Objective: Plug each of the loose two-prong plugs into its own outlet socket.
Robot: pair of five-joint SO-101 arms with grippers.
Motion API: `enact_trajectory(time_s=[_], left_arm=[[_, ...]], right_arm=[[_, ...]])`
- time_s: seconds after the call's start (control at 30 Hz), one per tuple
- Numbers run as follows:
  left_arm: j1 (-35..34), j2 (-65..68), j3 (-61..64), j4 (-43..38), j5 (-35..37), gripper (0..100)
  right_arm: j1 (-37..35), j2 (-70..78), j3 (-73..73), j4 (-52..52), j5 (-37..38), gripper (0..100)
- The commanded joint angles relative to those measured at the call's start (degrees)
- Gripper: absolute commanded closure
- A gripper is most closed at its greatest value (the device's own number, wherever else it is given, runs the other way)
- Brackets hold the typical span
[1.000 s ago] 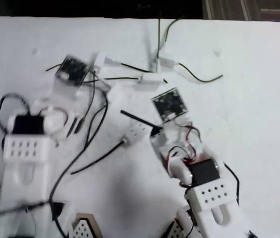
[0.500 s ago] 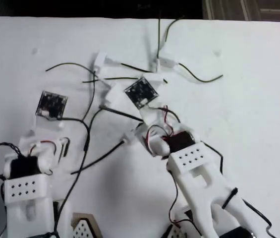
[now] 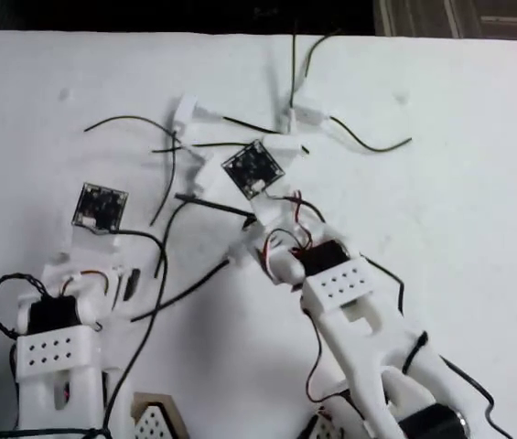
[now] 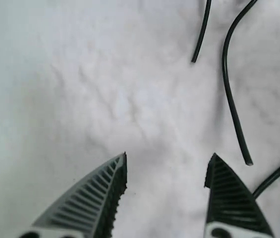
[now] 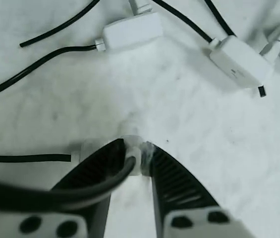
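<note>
Where right pincer [image 5: 136, 145] was clamped: on small white plastic plug [image 5: 140, 157], near white rectangular block [image 5: 132, 30].
Left pincer [image 4: 168, 159]: stood open, apart from that block.

We watched the left gripper [image 4: 167, 166] draw back from the tangle of plugs toward its own base, and its jaws now stand apart with loose cord ends [image 4: 236, 119] lying ahead of its fingertips. The right gripper [image 5: 137, 147] has pushed forward and across, and a white plug [image 5: 140, 156] now sits clamped between its fingers.
</note>
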Motion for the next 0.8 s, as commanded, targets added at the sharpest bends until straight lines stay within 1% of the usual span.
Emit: enact_trajectory(time_s=[0.0, 0.27, 0.43, 0.77], left_arm=[[-0.1, -0.9, -0.4, -1.0, 0.2, 74], [-0.3, -0.8, -0.3, -0.9, 0.2, 74], [-0.3, -0.8, -0.3, -0.8, 0.2, 74], [-0.3, -0.8, -0.3, -0.7, 0.2, 74]], right_arm=[[0.0, 2.7, -1.8, -1.5, 0.6, 98.1], [0.4, 3.2, -1.7, -1.9, 0.6, 98.1], [2.9, 3.2, -1.6, -3.3, 0.6, 98.1], [2.6, 3.9, -1.5, -3.2, 0.6, 98.1]])
